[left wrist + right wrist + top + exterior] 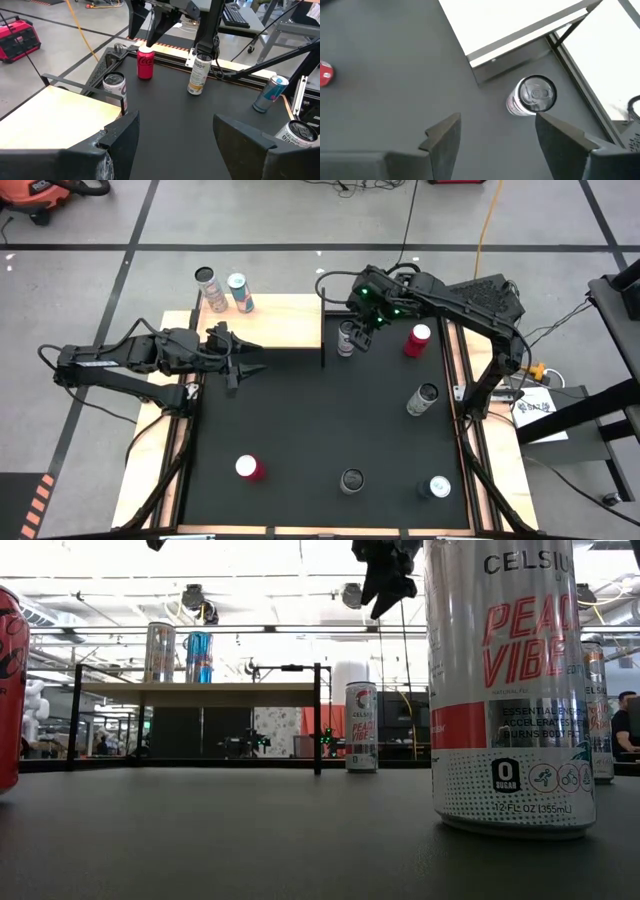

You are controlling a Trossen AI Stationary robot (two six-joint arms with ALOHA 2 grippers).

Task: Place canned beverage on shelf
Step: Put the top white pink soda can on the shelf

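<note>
Robotics lab: taped concrete floor [270, 220], cables [490, 220], desks [280, 15].

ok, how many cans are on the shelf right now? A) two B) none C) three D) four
A: the high view shows just two cans on the shelf, a silver can and a blue can side by side at its back left corner; the white Celsius can under the right gripper stands on the black table beside it.
</note>
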